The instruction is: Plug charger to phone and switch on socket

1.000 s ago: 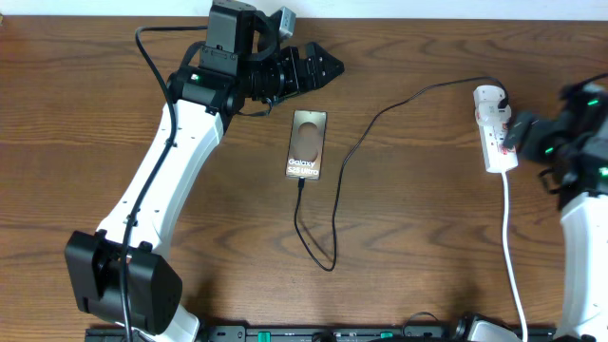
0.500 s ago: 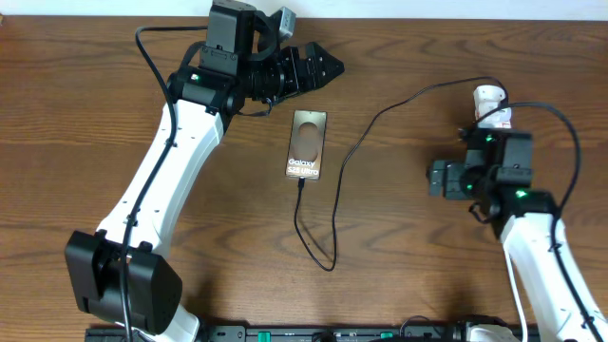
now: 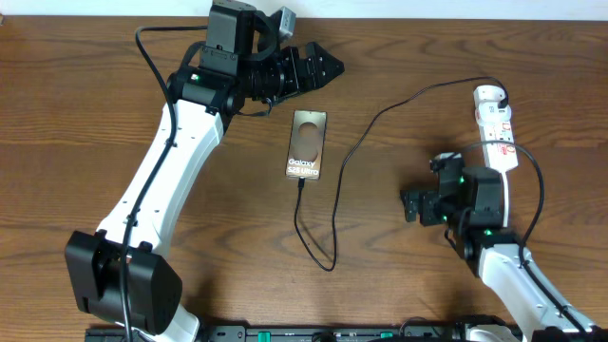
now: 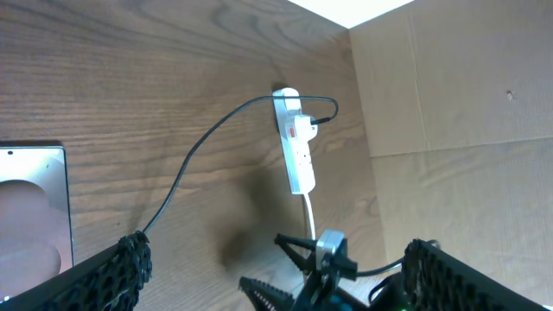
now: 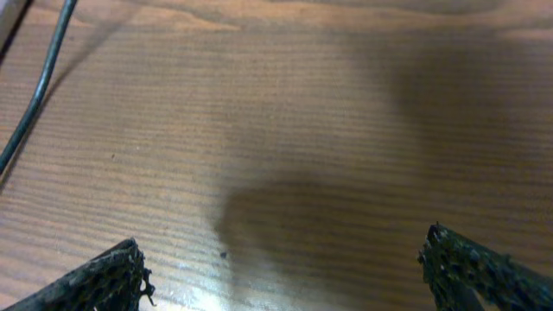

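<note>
The phone (image 3: 307, 144) lies flat mid-table and also shows at the left edge of the left wrist view (image 4: 30, 207). The black charger cable (image 3: 334, 204) meets the phone's near edge, loops toward me, then runs right to the white adapter (image 3: 488, 94) at the far end of the socket strip (image 3: 498, 133). The left wrist view shows the strip (image 4: 296, 147) and cable (image 4: 199, 155) too. My left gripper (image 3: 321, 66) is open and empty, just beyond the phone's far edge. My right gripper (image 3: 411, 205) is open and empty over bare wood, left of and nearer than the strip.
The strip's thick white cord (image 3: 506, 185) runs toward the near edge beside my right arm. A cardboard wall (image 4: 449, 86) stands past the table's right side. In the right wrist view the cable (image 5: 39, 86) crosses the top left corner above my open fingers (image 5: 285, 259).
My right arm has pulled away from the socket strip, moving left and toward the near edge, and the strip is uncovered. My left arm, the phone and the cable have not moved.
</note>
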Robot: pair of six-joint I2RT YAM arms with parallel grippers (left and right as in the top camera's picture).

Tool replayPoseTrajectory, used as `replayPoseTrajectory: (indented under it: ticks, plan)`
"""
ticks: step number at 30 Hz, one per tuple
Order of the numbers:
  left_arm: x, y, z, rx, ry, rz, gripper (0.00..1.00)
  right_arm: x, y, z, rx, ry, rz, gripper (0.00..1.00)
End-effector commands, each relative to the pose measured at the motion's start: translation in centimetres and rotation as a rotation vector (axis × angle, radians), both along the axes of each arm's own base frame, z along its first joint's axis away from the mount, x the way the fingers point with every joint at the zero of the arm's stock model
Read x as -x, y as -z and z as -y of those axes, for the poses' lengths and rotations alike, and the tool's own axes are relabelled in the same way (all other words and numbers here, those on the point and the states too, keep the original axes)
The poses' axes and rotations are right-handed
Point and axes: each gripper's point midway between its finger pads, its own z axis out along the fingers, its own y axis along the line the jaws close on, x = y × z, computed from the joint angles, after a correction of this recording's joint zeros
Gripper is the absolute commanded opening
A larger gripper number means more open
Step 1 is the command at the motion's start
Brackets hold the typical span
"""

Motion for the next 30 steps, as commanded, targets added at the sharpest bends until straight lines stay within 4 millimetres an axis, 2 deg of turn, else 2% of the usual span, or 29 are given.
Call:
replayPoseTrajectory:
  ticks: [1, 7, 15, 20, 24, 30]
  plan:
    - [-0.2, -0.8, -0.3, 0.0, -0.008, 0.021, 0.93, 1.0, 0.8, -0.8, -0.022, -0.033, 0.008, 0.99]
    - [-0.2, -0.8, -0.3, 0.0, -0.008, 0.021, 0.93, 3.3, 2.3, -0.8, -0.028, -0.039, 0.024, 0.99]
    - [-0.2, -0.8, -0.3, 0.0, -0.008, 0.021, 0.93, 6.1, 3.0, -1.4, -0.065, -0.069, 0.136, 0.99]
    - [-0.2, -0.8, -0.3, 0.0, -0.008, 0.021, 0.93, 5.8, 1.4, -1.6, -0.071, -0.077, 0.19, 0.99]
    - [-0.2, -0.8, -0.3, 0.0, -0.008, 0.021, 0.93, 6.4, 0.0, -1.5, -0.071, -0.078, 0.229, 0.99]
    - [-0.2, -0.8, -0.3, 0.0, -0.008, 0.021, 0.93, 6.9, -0.8, -1.4, -0.065, -0.073, 0.258, 0.99]
